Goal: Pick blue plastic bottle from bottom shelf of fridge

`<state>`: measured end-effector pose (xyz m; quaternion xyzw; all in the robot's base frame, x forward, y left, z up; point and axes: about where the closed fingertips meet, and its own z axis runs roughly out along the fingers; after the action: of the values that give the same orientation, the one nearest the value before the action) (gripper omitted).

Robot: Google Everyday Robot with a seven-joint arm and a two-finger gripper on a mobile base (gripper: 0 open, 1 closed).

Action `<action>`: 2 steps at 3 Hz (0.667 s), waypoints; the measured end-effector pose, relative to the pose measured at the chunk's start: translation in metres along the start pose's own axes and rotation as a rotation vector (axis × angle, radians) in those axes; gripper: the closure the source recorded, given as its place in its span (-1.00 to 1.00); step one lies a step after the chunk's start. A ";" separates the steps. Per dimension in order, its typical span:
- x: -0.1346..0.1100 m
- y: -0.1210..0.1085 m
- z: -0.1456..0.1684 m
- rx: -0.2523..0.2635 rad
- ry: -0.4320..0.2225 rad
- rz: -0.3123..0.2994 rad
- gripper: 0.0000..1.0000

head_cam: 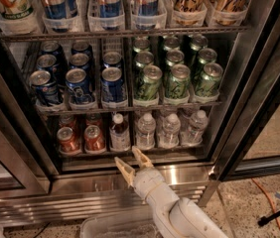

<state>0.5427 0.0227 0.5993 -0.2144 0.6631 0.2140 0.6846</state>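
Hovering at the near edge of the bottom shelf (80, 154) of the fridge (80, 182), the gripper (127, 155) held its jaws spread and empty, the blue plastic bottle (119, 133) standing ungrasped just beyond.

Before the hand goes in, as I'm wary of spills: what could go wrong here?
The open hand sits below the bottle, outside the fridge. The bottle stands close between a red can and a water bottle, so a finger could knock either. The rack above hangs low; the hand might catch it.
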 end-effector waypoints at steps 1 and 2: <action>0.000 0.000 0.000 0.000 0.000 0.000 -0.24; 0.000 0.000 0.000 0.000 0.000 0.000 -0.64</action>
<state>0.5427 0.0227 0.5993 -0.2144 0.6630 0.2140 0.6846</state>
